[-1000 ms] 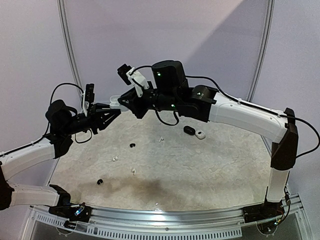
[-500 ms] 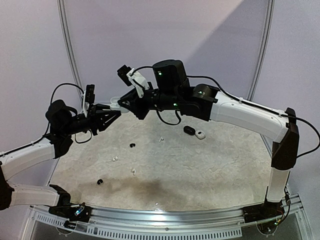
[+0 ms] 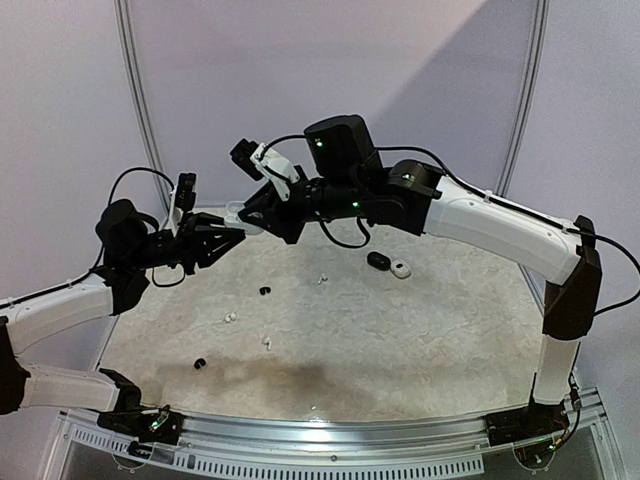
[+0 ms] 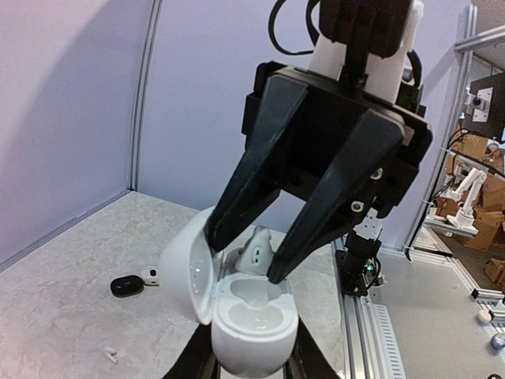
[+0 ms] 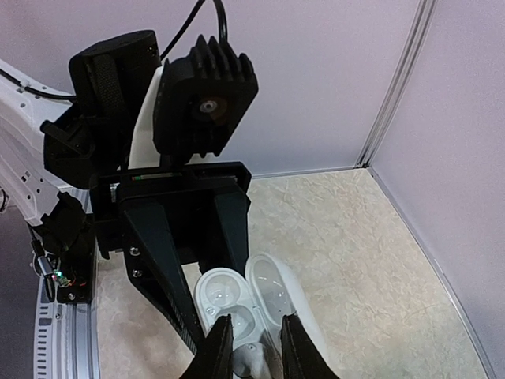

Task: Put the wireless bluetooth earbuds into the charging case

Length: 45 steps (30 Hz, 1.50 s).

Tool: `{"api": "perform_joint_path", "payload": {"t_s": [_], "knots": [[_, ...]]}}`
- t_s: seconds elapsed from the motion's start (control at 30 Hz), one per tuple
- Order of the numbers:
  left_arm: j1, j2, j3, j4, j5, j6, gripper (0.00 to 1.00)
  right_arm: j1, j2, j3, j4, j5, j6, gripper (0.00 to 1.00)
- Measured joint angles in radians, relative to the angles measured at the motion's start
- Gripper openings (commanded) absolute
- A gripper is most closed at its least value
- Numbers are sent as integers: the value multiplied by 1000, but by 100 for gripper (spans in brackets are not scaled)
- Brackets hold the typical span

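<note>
Your left pincer (image 3: 235,230) is clamping the open case (image 4: 252,324); your right pincer (image 4: 245,259) is straddling an earbud (image 5: 251,359), grip not discernible.

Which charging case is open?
The white case in the left gripper, lid swung back; the black case and the other white case lie on the table.

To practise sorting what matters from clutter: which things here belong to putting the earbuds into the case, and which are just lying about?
Job in hand:
open white case
white earbud at the right gripper
three loose white earbuds
two loose black earbuds

Lying about for now:
black case
small white item beside it
</note>
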Motion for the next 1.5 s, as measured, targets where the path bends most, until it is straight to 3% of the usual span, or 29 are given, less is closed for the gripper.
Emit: {"api": "perform_joint_path", "payload": {"t_s": [0.43, 0.93, 1.17, 1.33, 1.5], "knots": [[0, 10, 5, 15, 28, -30, 0, -6, -4, 21, -35, -47, -15, 30], [-8, -4, 4, 29, 29, -54, 0, -61, -31, -2, 116, -87, 92, 33], [-8, -11, 3, 30, -3, -71, 0, -78, -90, -20, 153, -87, 139, 44], [-8, -15, 3, 31, -15, -80, 0, -78, -97, -21, 121, -96, 151, 28], [-8, -17, 3, 31, -23, -78, 0, -77, -97, -30, 78, -159, 151, 25]]}}
